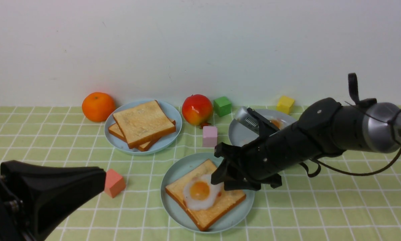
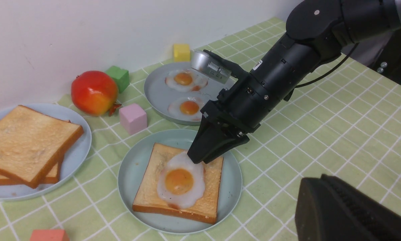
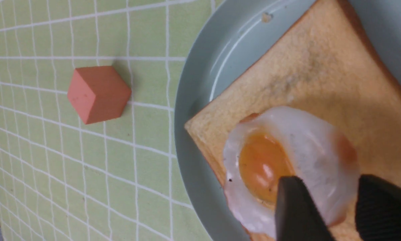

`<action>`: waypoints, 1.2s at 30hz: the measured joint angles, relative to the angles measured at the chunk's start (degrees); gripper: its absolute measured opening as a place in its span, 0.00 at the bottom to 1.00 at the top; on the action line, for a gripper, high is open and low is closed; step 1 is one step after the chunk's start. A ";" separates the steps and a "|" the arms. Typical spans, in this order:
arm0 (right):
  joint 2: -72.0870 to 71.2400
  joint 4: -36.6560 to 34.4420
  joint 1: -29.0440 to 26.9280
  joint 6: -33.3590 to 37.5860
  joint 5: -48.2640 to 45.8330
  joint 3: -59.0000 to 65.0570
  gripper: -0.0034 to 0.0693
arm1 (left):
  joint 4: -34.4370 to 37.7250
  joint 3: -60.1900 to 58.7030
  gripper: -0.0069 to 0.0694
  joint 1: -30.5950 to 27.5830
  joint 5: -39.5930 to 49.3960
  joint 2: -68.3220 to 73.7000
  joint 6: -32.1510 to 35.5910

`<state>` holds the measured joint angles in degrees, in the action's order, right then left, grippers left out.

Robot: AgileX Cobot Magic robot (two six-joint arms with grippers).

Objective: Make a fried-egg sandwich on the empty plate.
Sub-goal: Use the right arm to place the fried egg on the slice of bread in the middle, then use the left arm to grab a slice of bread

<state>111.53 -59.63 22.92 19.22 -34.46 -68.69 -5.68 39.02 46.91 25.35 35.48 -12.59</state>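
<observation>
On the mint-teal plate (image 1: 172, 174) lies one toast slice (image 1: 222, 206) with a fried egg (image 1: 199, 192) flat on top of it. My right gripper (image 1: 217, 167) hangs just over the egg's far edge. It is open, and the egg white (image 3: 314, 157) shows in the gap between its fingers (image 3: 292, 207). The egg (image 2: 180, 182) rests on the toast (image 2: 147, 197), held by nothing. High at the near left, my left gripper (image 1: 101, 177) is shut and empty, well away from the plate.
A sky-blue plate (image 1: 173, 115) at the back left holds two stacked toast slices (image 1: 143, 124). Behind my right arm, a grey plate (image 2: 153, 90) carries two more eggs (image 2: 183, 78). An orange (image 1: 98, 106), a red fruit (image 1: 197, 109), and green (image 1: 222, 106), yellow (image 1: 285, 104), pink (image 1: 210, 136) and salmon (image 1: 114, 183) cubes lie around.
</observation>
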 joint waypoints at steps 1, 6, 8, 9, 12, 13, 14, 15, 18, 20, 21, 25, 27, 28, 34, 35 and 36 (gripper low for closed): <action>-0.27 1.06 -0.54 0.00 -0.36 0.00 0.58 | 0.00 0.00 0.08 0.00 0.13 0.00 0.00; -6.30 10.05 -6.20 -2.19 -5.79 0.00 0.64 | -0.05 0.00 0.08 0.00 1.40 0.72 -0.81; -10.61 15.90 -8.79 -4.24 -8.48 0.00 0.57 | -0.11 0.00 0.08 0.00 2.11 2.32 -2.66; -13.36 19.81 -9.71 -5.56 -10.30 0.00 0.52 | -0.11 0.00 0.08 0.00 2.55 3.60 -4.02; -21.22 30.99 -10.40 -9.57 -15.68 0.00 0.35 | -0.11 0.00 0.08 0.00 3.36 8.77 -8.16; -24.37 35.70 -10.14 -11.61 -18.29 0.00 0.27 | -0.11 0.25 0.08 0.00 3.86 11.08 -9.32; -28.11 39.24 -9.46 -13.23 -20.33 0.00 0.20 | -0.11 0.72 0.08 0.00 4.30 13.55 -10.15; -30.56 41.68 -8.83 -14.36 -21.70 0.00 0.15 | -0.18 1.52 0.08 0.00 4.73 16.18 -10.63; -38.56 47.50 -6.13 -17.57 -24.84 0.00 0.04 | -0.68 5.55 0.07 -1.28 6.34 23.80 -10.04; -43.58 49.06 -4.14 -18.46 -25.74 0.00 0.03 | 0.28 9.79 0.07 -4.43 8.06 29.20 -7.43; -46.27 49.25 -3.04 -18.59 -25.96 0.00 0.03 | 1.56 12.03 0.07 -6.64 9.24 31.85 -4.32; -52.61 49.55 -0.54 -18.46 -26.97 0.00 0.03 | 10.43 19.40 0.07 -15.73 11.40 41.07 9.21; -55.97 49.60 0.20 -17.74 -27.73 0.00 0.04 | 16.26 23.12 0.07 -20.62 12.09 46.13 17.81; -55.97 49.60 0.20 -17.66 -27.76 0.00 0.04 | 17.39 23.86 0.07 -21.55 12.17 47.16 18.58; -63.23 49.60 0.46 -17.44 -29.70 0.00 0.04 | 24.49 35.91 0.08 -30.89 12.01 62.55 33.47; -63.68 49.60 0.46 -17.44 -29.91 0.00 0.04 | 24.18 37.00 0.09 -31.13 11.71 63.83 35.08; -64.52 49.60 0.46 -17.44 -30.13 0.00 0.05 | 22.97 39.05 0.12 -31.41 11.41 66.24 36.79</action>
<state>47.01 -10.03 23.37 1.78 -64.59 -68.69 17.29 78.07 15.50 36.76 101.72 24.20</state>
